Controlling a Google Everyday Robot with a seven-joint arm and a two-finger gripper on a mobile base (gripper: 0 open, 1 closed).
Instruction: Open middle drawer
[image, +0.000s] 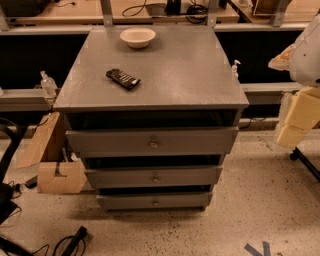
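Note:
The grey cabinet (150, 65) has three drawer fronts stacked one above the other. The middle drawer (125, 177) is a wide flat grey front with a small round metal knob (155, 178) at its centre. There is a dark gap above it, and none of its interior shows. The top drawer (110, 141) is taller and stands out a little further. The bottom drawer (125, 201) is the slimmest. My gripper (296, 120), cream-coloured below the white arm (306, 50), hangs at the right edge, well right of the cabinet and higher than the top drawer.
A white bowl (137, 36) and a dark packet (123, 78) lie on the cabinet top. Cardboard pieces (55, 172) and cables (70, 242) are on the floor to the left. A black leg (306, 162) is on the floor to the right. Benches stand behind.

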